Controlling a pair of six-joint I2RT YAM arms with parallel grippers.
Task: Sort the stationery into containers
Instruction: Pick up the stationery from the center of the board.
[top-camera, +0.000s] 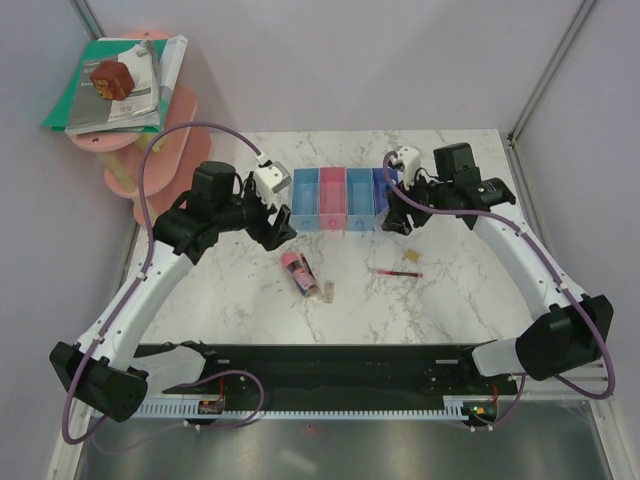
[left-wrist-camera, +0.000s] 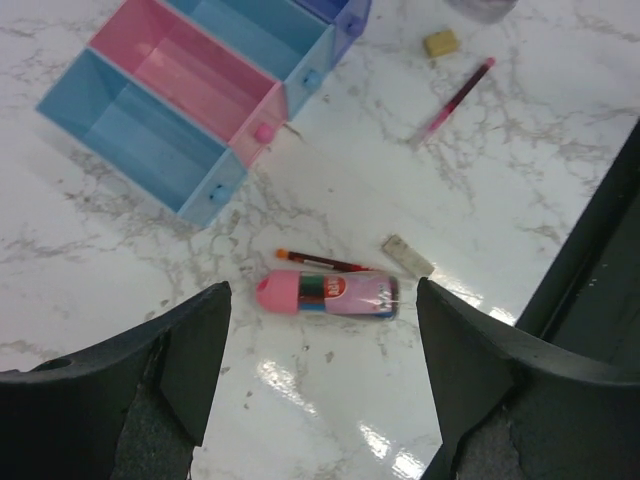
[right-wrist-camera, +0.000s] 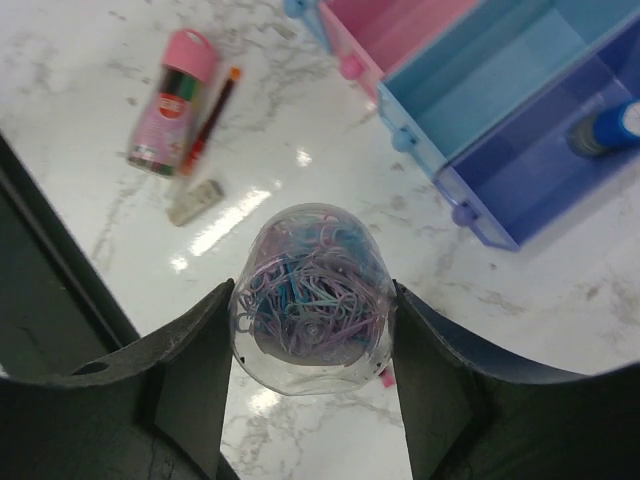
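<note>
Tub of coloured clips (right-wrist-camera: 312, 290) sits clamped in my right gripper (right-wrist-camera: 312, 320), darker blue tray (right-wrist-camera: 520, 190) just ahead to its right; my left gripper (left-wrist-camera: 322, 345) gapes empty above the pink-capped tube (left-wrist-camera: 328, 295), lengthwise finger to finger.

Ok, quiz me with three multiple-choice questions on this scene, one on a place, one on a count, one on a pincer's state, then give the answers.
1. Where is the blue-capped cylinder? A on the marble; B in the darker blue tray; C in the pink tray.
2. How many joined trays stand in the row? A two; B three; C four.
3. What is the right pincer doing? A shut on the clear round tub; B open and empty; C shut on a red pen.
Answers: 1 B, its cap shows inside that tray. 2 C, four compartments sit side by side. 3 A, the tub fills its grip.
</note>
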